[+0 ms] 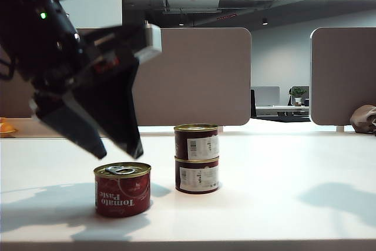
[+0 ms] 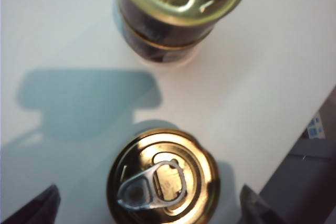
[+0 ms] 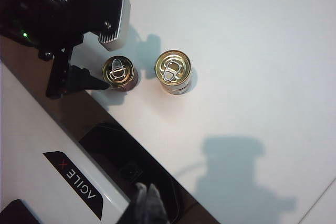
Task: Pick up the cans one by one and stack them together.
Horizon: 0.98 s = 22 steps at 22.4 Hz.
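We see the left pincer (image 1: pixel 120 148) spread wide just above the Tomato Paste can (image 1: pixel 123 189) near the bench's (image 1: pixel 282 204) front edge, the two maroon cans (image 1: pixel 197 158) stacked just behind it — the right pincer (image 3: pixel 147 203), high overhead, sits pressed together.

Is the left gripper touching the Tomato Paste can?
Apart. In the left wrist view, the open left gripper straddles the Tomato Paste can, table showing between each fingertip and the lid.
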Motion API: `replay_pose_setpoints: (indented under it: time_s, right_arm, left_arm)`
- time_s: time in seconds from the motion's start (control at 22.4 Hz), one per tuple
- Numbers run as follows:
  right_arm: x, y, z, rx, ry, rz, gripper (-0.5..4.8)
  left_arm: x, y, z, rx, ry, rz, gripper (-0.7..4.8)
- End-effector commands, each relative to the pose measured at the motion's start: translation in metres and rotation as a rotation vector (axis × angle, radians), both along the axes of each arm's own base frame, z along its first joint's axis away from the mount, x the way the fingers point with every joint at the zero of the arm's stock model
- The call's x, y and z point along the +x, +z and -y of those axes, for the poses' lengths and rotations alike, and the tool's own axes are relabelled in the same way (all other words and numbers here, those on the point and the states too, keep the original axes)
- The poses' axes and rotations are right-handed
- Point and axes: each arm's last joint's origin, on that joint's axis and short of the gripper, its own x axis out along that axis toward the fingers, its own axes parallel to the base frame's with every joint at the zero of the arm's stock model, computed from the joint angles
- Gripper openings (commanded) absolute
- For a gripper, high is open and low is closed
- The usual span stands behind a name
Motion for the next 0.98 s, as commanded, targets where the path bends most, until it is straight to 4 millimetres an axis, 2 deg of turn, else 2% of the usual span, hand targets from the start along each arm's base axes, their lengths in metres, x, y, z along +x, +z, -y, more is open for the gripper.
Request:
replay_pose_setpoints:
  time_s: [0.04,0.85,0.98]
  right_arm:
    - [-0.001,0.002,0.001,0.013,-0.009,0.005,-0.03]
    - [-0.001,0.001,0.001,0.011,-0.016,-0.004,-0.03]
    - [-0.001,0.001,0.001,0.011,-0.016,-0.004,-0.03]
  left_arm:
    - [0.002,-0.005,0.003,-0.002,-0.012,-0.027,4.44]
    - [0.009,-0.022,0.010,-0.012,-0.034,-0.081,4.22]
    - [0.010,-0.026,0.011,0.002,-0.032,-0.094,3.60]
